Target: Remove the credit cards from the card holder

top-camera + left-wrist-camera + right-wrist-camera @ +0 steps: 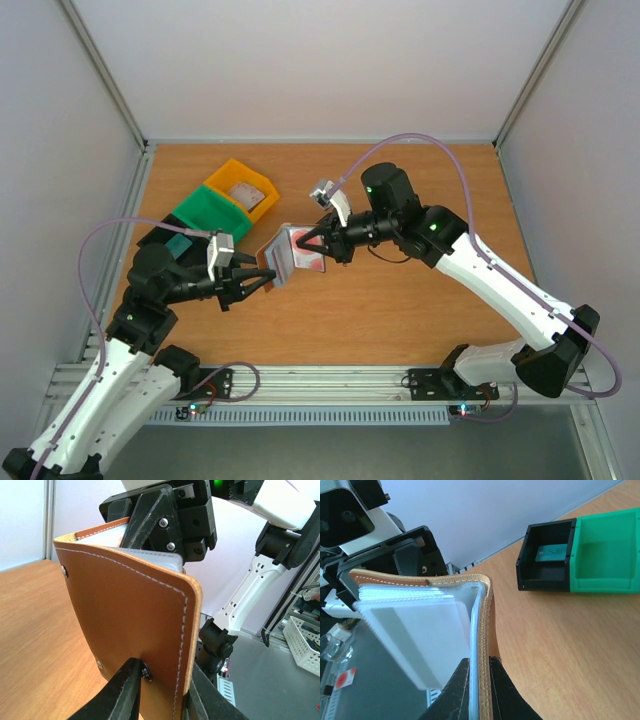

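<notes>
Top external view: at the left of the worktop (420, 300) a black bin (172, 245), a green bin (208, 212) and a yellow bin (243, 187) stand in a slanting row. My left tool (260, 281) is closing on the bottom edge of the card holder (277, 258), which hangs above the worktop, partly open, brown outside facing my left wrist. A red credit card (316, 262) shows against its pale inside. My right tool (308, 243) pinches the other leaf, fingers nearly together on its edge.
</notes>
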`<state>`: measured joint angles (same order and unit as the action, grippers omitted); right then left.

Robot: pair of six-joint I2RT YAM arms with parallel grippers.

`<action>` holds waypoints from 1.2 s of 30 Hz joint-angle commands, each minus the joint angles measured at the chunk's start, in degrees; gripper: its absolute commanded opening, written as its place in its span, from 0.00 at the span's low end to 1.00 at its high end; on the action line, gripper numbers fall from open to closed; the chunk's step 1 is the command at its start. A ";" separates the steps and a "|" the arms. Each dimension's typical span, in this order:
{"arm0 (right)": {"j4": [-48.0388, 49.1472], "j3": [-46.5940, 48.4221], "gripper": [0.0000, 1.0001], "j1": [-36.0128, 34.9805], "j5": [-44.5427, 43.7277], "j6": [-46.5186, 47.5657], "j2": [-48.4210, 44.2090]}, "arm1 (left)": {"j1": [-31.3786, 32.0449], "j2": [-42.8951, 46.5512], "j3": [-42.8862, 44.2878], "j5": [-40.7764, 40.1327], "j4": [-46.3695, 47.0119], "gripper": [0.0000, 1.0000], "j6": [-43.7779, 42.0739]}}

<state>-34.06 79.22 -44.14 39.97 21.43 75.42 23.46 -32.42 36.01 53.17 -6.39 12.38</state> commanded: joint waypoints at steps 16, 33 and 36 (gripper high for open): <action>1.00 2.43 0.01 0.81 7.94 4.87 5.72 | -0.09 0.74 2.18 -0.19 0.91 0.10 0.21; 2.13 0.42 0.13 0.82 6.79 3.60 3.52 | -0.08 0.72 2.57 -10.39 -5.60 0.00 -2.04; 0.82 0.29 0.35 0.90 4.04 3.85 3.32 | -0.08 0.76 3.11 -14.15 -6.80 0.00 -1.86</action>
<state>-33.43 79.79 -42.72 44.36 25.08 80.60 23.42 -32.05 36.88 45.67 -12.56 11.27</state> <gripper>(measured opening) 0.239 0.042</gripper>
